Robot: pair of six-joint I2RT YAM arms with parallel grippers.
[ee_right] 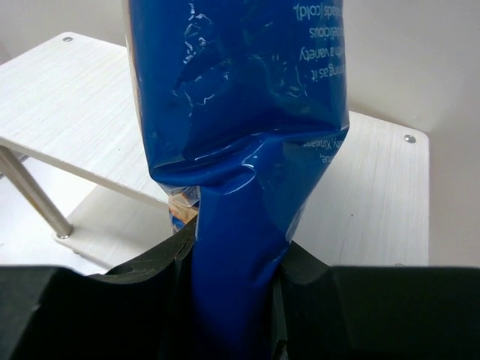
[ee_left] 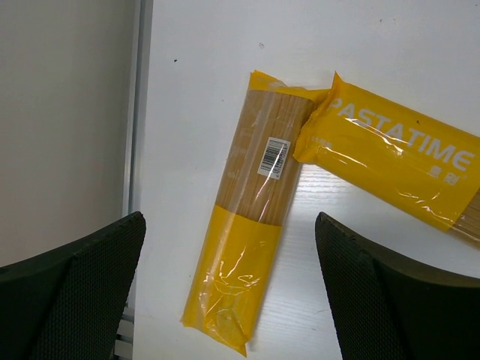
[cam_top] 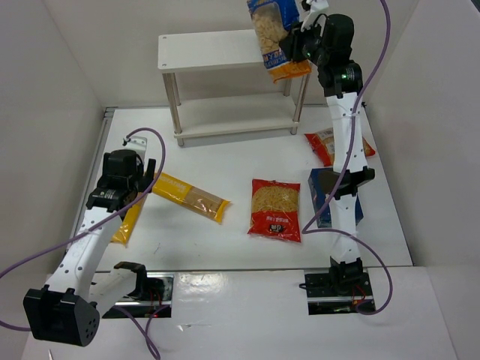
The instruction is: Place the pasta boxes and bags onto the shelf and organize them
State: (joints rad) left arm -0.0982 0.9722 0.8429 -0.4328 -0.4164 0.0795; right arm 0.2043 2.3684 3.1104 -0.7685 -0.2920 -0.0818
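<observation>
My right gripper [cam_top: 298, 39] is shut on the blue-and-orange pasta bag [cam_top: 274, 36] and holds it above the right end of the white shelf [cam_top: 210, 51]; in the right wrist view the bag [ee_right: 240, 112] is pinched between the jaws over the top board [ee_right: 82, 127]. My left gripper [cam_top: 141, 174] is open over two yellow spaghetti packets [ee_left: 255, 202] [ee_left: 397, 161], which lie on the table touching at their ends. A red windowed bag [cam_top: 275, 209] lies mid-table, another [cam_top: 328, 145] at the right. The dark blue Barilla box [cam_top: 324, 191] lies behind the right arm.
The shelf's lower board [cam_top: 232, 116] and silver legs [cam_top: 173, 101] stand at the back. White walls enclose the table on the left and right. A metal rail [ee_left: 137, 105] runs along the table's left edge.
</observation>
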